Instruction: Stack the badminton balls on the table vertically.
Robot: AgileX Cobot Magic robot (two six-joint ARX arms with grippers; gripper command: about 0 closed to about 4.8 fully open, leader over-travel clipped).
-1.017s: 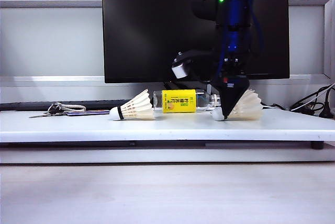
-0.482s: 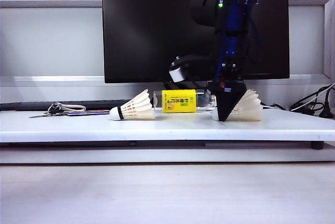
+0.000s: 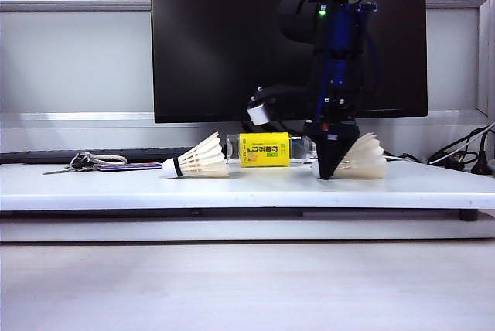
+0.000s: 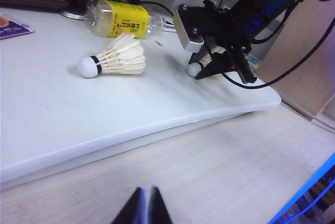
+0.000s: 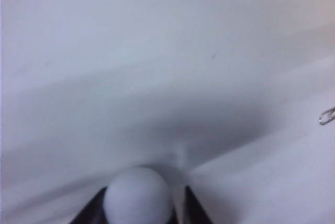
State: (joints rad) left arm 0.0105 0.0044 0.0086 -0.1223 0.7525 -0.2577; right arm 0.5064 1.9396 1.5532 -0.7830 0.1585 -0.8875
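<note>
Two badminton balls lie on their sides on the white table. One rests left of centre, untouched. My right gripper points down at the table over the other's cork, whose feather cone fans out to the right. In the right wrist view that rounded white cork sits between the gripper's fingers; one finger is against it, while a gap shows at the other. My left gripper is shut and empty over the wooden surface, off the table.
A clear bottle with a yellow label lies behind and between the shuttlecocks. A black monitor stands at the back. Keys lie at far left and cables at far right. A paper clip lies on the table.
My right gripper has sunk a little onto the right shuttlecock's cork, and its jaws have narrowed around it. The left shuttlecock and the left gripper have not moved.
</note>
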